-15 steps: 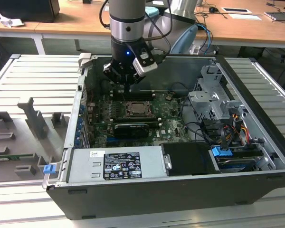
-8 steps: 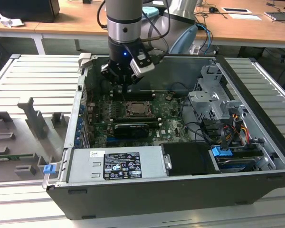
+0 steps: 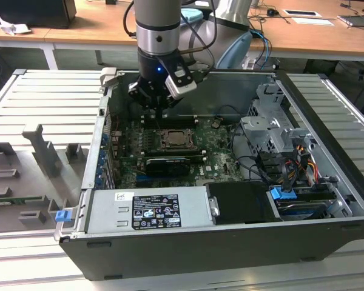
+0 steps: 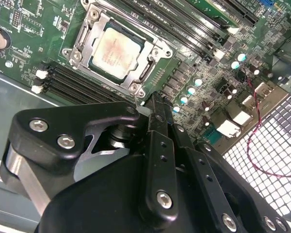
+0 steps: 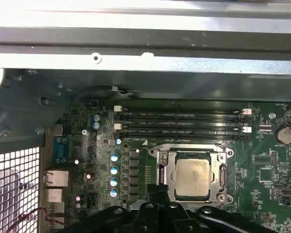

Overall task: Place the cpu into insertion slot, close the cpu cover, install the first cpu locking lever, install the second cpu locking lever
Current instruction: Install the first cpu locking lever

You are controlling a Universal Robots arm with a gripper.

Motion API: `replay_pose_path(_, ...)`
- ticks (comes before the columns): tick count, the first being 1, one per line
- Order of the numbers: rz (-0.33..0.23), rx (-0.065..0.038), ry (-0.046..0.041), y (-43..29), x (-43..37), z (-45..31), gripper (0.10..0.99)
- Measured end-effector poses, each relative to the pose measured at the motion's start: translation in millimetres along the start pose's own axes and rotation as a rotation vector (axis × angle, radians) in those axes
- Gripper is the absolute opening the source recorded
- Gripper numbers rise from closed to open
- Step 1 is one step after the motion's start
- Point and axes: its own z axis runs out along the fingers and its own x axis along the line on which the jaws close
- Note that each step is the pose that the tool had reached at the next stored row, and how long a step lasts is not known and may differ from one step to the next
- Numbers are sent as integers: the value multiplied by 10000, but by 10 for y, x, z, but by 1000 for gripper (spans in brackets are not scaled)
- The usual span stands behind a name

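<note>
One cpu (image 4: 115,51) seated, hand (image 4: 157,101) near cover (image 4: 85,42) edge

Hand (image 3: 153,104) hovers inside the open computer case (image 3: 188,248), over the motherboard (image 3: 221,159), just behind the socketed cpu (image 3: 173,140), apart from it. Case sits on grey ribbed surface (image 3: 42,91).

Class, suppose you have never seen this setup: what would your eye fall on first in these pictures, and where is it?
First, the big open computer case in the middle of the exterior view, with the arm's gripper hanging over its green motherboard. Next, in both wrist views, the cpu sitting in its socket, its pale metal top framed by the silvery cpu cover, just beyond the gripper.
</note>
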Motion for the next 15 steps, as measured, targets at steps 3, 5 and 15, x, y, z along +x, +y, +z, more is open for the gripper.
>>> replay_pose_path(3,0,1,0,0,6,4,106)
replay_pose_path(5,0,1,1,0,9,5,106)
replay_pose_path(15,-1,0,0,0,31,16,106)
